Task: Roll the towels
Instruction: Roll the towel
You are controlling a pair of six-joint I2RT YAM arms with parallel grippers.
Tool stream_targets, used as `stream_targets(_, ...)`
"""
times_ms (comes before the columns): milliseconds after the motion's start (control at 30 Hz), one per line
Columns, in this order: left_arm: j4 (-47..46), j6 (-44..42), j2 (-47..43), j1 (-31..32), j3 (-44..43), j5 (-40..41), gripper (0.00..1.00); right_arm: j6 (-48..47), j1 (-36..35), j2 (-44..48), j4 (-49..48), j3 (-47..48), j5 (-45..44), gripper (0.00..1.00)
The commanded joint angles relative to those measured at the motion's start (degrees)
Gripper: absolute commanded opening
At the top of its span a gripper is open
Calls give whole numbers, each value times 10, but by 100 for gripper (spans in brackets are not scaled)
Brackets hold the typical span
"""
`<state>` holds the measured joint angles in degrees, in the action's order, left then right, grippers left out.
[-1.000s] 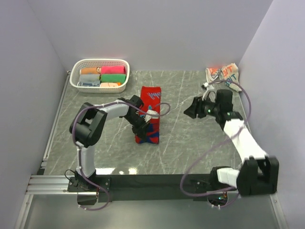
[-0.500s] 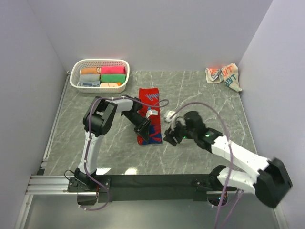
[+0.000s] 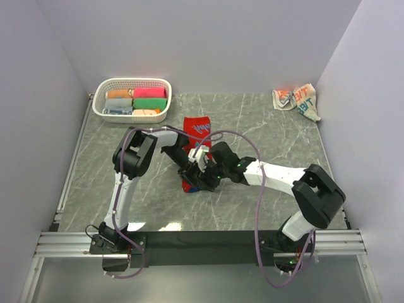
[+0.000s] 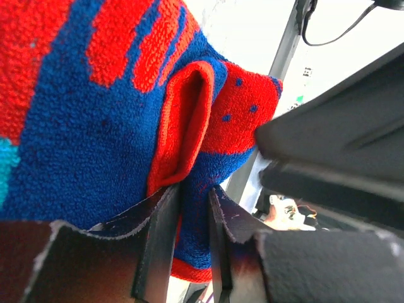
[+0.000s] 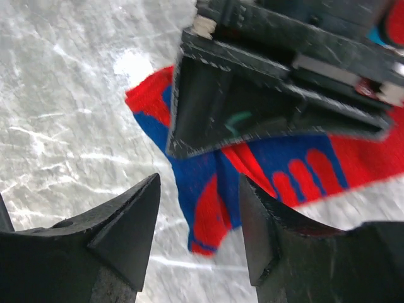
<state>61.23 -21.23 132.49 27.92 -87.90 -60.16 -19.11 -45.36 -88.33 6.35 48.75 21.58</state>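
Observation:
A red towel (image 3: 199, 128) with a blue near end lies as a strip in the middle of the table. My left gripper (image 3: 192, 172) is at that near end. In the left wrist view its jaws (image 4: 192, 208) stand close together with a raised fold of blue and red cloth (image 4: 189, 113) between them. My right gripper (image 3: 206, 175) hangs open right beside it. Its fingertips (image 5: 199, 178) straddle the air above the towel's blue corner (image 5: 214, 208), and the left gripper's body (image 5: 265, 107) sits just beyond them. The cream towel (image 3: 297, 98) lies crumpled at the back right.
A white basket (image 3: 100, 108) at the back left holds several rolled towels (image 3: 149, 93). Grey walls close in the table on the left, back and right. Both arms cross over the middle of the marbled table (image 3: 265, 126).
My right arm has swung from the back right down to the red towel's near end, beside the left gripper. The left gripper has stayed on the fold.

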Motion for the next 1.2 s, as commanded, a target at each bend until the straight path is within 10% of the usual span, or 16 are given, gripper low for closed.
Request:
stream_targets(0,-42,-22,27,-9,4,85,33,10,-7,-27,-15,31,35,59)
stream_targets(333,-52,-20,22,-31,30,85,29,39,-24,-76,-37,35,32,58)
stream_targets(667,-59,-39,-55,-60,66,52,38,53,-17,-94,-28,30,58,0)
stream_targets(1167,-118,-4,-260,-237,169,22,52,79,56,-165,64,119,230,0)
